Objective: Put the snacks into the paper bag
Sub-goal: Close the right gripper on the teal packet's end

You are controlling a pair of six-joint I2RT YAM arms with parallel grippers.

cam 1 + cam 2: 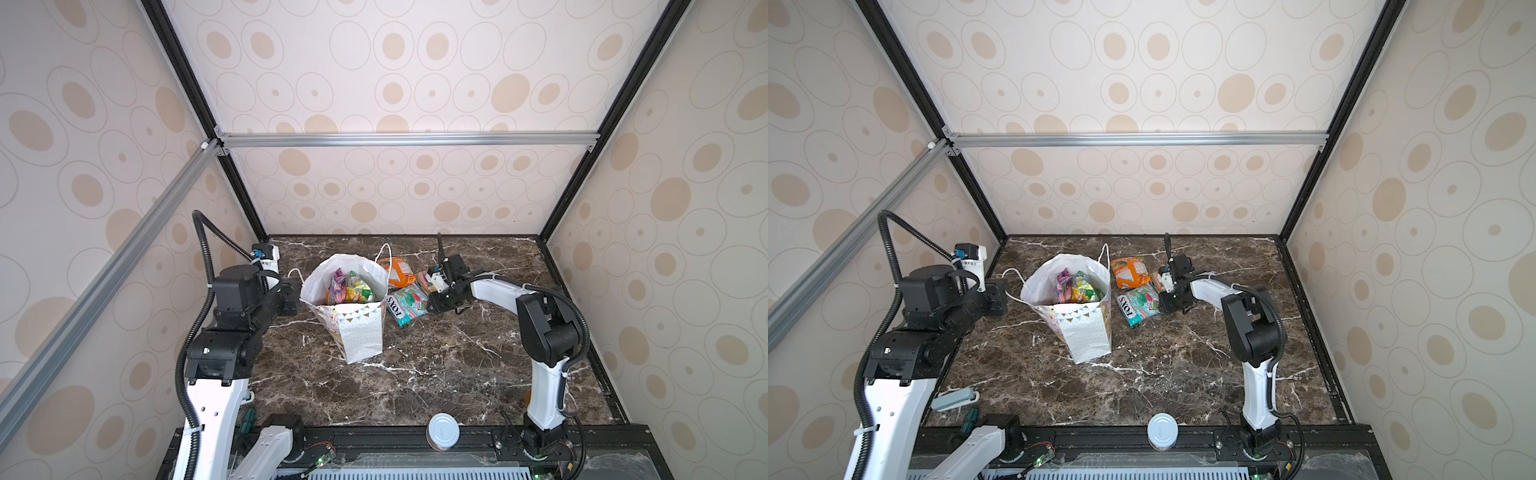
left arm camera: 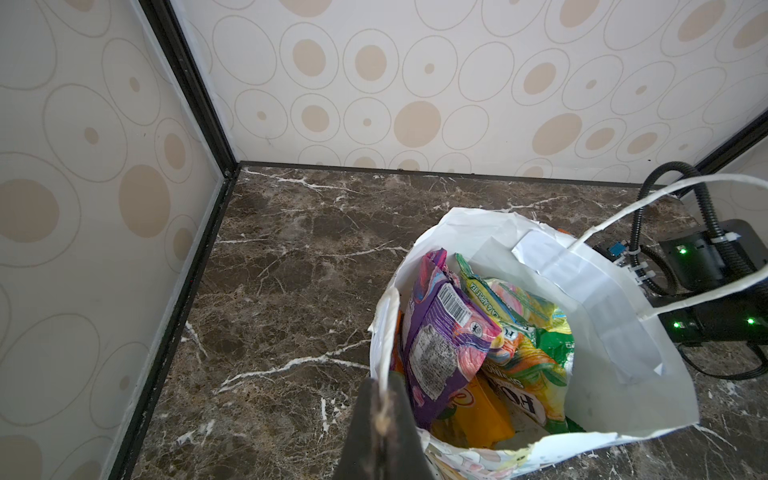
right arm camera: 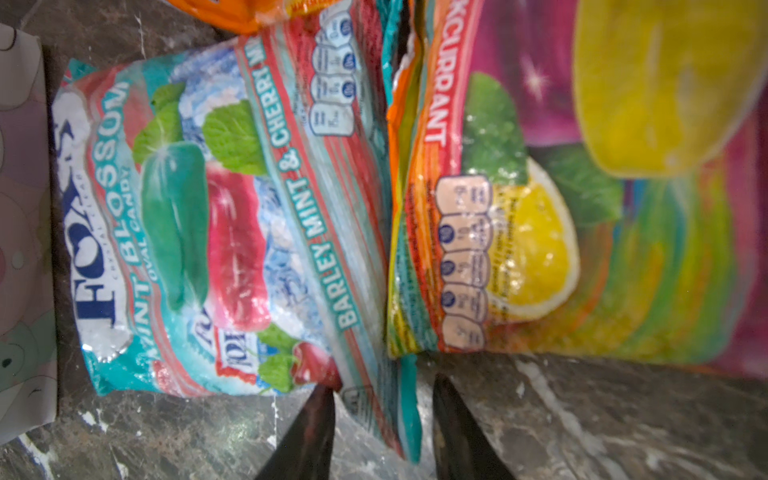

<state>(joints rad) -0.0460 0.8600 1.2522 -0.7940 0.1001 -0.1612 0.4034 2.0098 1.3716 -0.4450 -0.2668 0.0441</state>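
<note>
"Lettering from above?"

"Only 'FOX'S', on the teal packet (image 1: 409, 305) (image 1: 1139, 305) lying on the surface (image 1: 415, 374) just right of the paper bag (image 1: 357, 332) (image 1: 1084, 332). In both top views the bag stands upright and open, with packets inside. An orange packet (image 1: 397, 272) (image 1: 1131, 272) lies behind the teal one, its print too small to read. The left hand (image 1: 301, 293) is at the bag's left rim, the right hand (image 1: 430, 305) at the teal packet's right end."

"Left wrist view?"

"The left hand (image 2: 382, 419) is pinched together on the bag's (image 2: 623, 332) rim. Inside, a purple packet (image 2: 444, 345) shows a barcode and fine print — unreadable — beside a green-and-yellow packet (image 2: 528, 374) with partial 'FO' lettering."

"Right wrist view?"

"The teal packet (image 3: 208, 228) reads 'FOX'S', 'MINT BLOSSOM', 'OVAL CANDY', 'BARLEY MINT & CHERRY'. Touching it, a pink-and-yellow packet (image 3: 540, 208) carries a word ending in 'CURRANT', plus a lemon slice. The right hand (image 3: 382, 382) has its fingers apart — the teal packet's sealed edge lies between them."
</note>
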